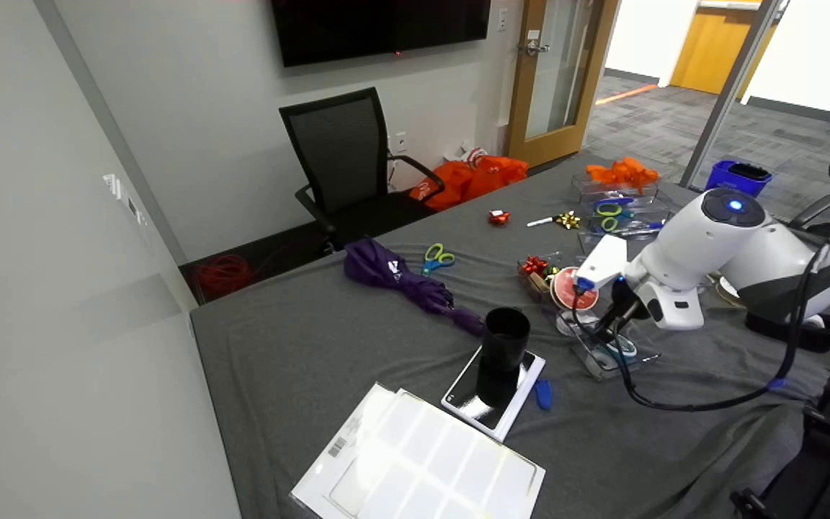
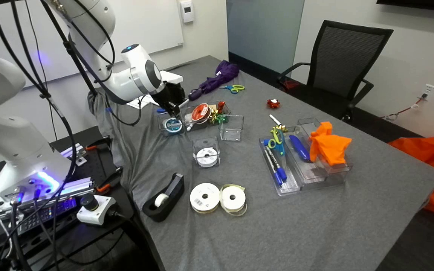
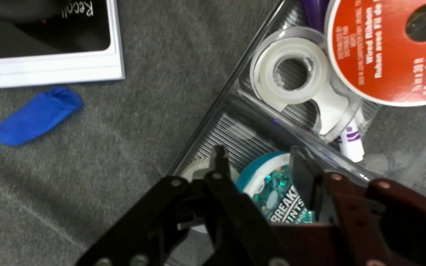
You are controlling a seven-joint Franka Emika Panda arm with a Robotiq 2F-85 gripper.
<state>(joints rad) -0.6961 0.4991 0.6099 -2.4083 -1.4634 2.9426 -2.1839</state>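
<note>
Mint tub [image 3: 280,194]: in a clear tray [image 3: 248,142], toward four o'clock in the wrist view.
Gripper [image 3: 259,151]: jaws apart, astride the tub; cannot tell whether they pinch it.
Ribbon spool [image 3: 386,66]: one o'clock from the tub.

White arm [image 2: 126,86] extended, bent at wrist [image 2: 146,71]; black claw [image 3: 260,158] angled downward, fingers [image 3: 219,159] standing apart.
</note>
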